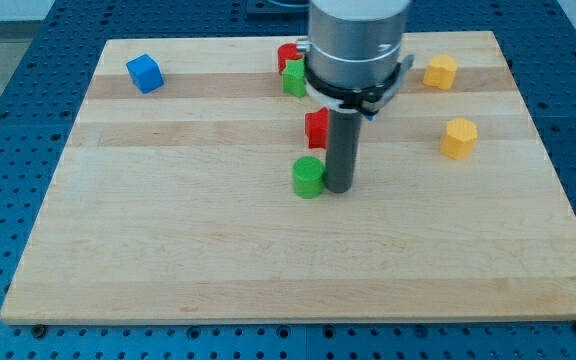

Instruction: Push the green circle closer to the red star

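Note:
The green circle [308,177] lies near the middle of the wooden board [168,260]. My tip [339,188] stands right beside it on the view's right, touching or almost touching it. The red star [316,128] lies just above the green circle, partly hidden behind my rod. The gap between the green circle and the red star is small.
A red block [287,55] and a green block [294,78] sit together at the view's top, partly hidden by my arm. A blue cube [144,73] lies at the top left. Two yellow blocks lie on the right, one higher [441,71] and one lower [459,138].

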Robot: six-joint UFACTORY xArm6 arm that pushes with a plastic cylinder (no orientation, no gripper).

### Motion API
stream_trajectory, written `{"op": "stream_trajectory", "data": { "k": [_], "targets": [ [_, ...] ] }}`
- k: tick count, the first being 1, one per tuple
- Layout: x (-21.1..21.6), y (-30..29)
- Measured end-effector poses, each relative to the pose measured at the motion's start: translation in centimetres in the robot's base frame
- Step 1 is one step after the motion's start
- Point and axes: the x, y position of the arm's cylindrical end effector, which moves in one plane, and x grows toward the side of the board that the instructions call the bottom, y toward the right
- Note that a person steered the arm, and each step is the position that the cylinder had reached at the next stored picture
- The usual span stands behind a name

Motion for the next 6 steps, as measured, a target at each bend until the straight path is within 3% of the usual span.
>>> {"op": "stream_trajectory", "data": {
  "k": [1,3,4,6],
  "targets": [
    [0.0,-2.6],
    [-2.2,-0.9],
    [1.3,-1.6],
    [2.2,-8.9]
  ]
}}
